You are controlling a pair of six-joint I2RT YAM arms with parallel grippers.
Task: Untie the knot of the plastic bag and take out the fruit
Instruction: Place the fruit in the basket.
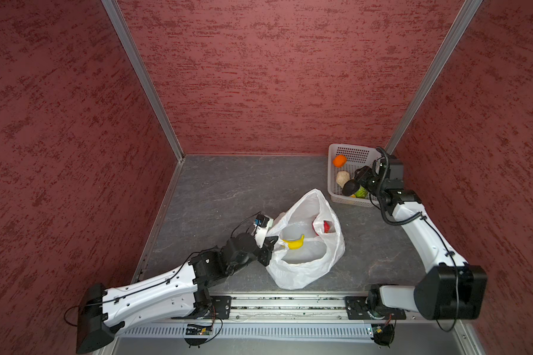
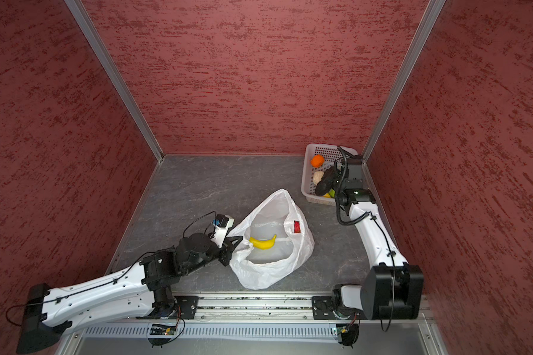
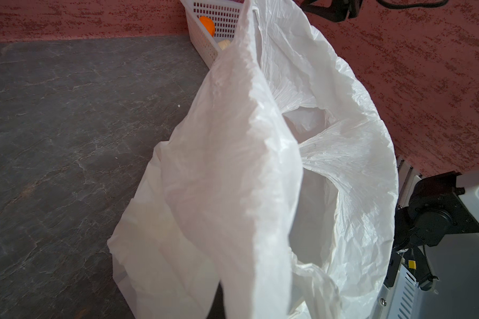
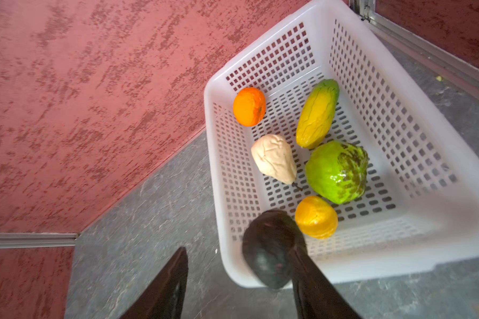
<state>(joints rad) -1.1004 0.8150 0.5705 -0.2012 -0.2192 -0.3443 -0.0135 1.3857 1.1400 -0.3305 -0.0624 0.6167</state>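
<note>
Grey slab (image 1: 228, 190), red walls (image 1: 259, 76) close; open at 6. Bag (image 1: 305, 273) centre, left claw (image 1: 270, 250) clamped on its 9 o'clock rim. Right claw (image 4: 239, 250) over basket (image 1: 346, 201) edge at 2, spread, black fruit (image 4: 266, 256) against one finger.

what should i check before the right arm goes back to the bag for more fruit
1. Black oval fruit released by right gripper: cannot tell. The jaws are apart and the fruit is against one finger at the rim of the white perforated basket, but it is unclear whether it has landed.
2. White crinkly plastic bag untied, mouth open: ok. The left gripper pinches its rim.
3. Next targets in view: ok. A yellow banana and a red fruit lie inside the bag.
4. Room in the basket: ok.
</note>
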